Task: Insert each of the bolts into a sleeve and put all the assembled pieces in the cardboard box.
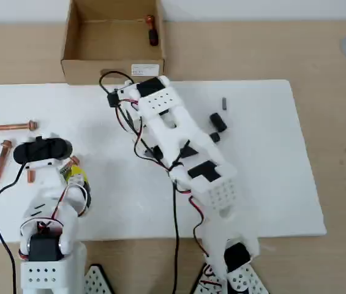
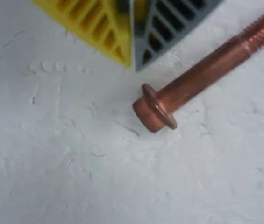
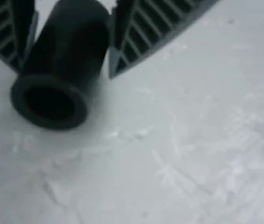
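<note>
Black sleeve (image 3: pixel 60 63) clamped in right hand (image 3: pixel 66 69); copper bolt (image 2: pixel 202 77) lies just beside the clenched left hand (image 2: pixel 132 55).

- Cardboard box (image 1: pixel 75 66) on the tabletop (image 1: pixel 335 122) behind the mat (image 1: pixel 270 184); an assembled piece (image 1: pixel 152 30) inside, by its right wall.
- Bolts (image 1: pixel 15 127) at the mat's left end, one bolt (image 2: pixel 188 86) just beside the left hand (image 2: pixel 132 60).
- A sleeve (image 3: pixel 52 98) between the right hand's (image 3: pixel 66 67) fingers; loose sleeves (image 1: pixel 218 122) right of that arm.

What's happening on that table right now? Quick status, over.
Right gripper shut on black sleeve. Left gripper shut, empty, beside a copper bolt on the mat. One assembled piece in the cardboard box. No obstruction seen.
</note>
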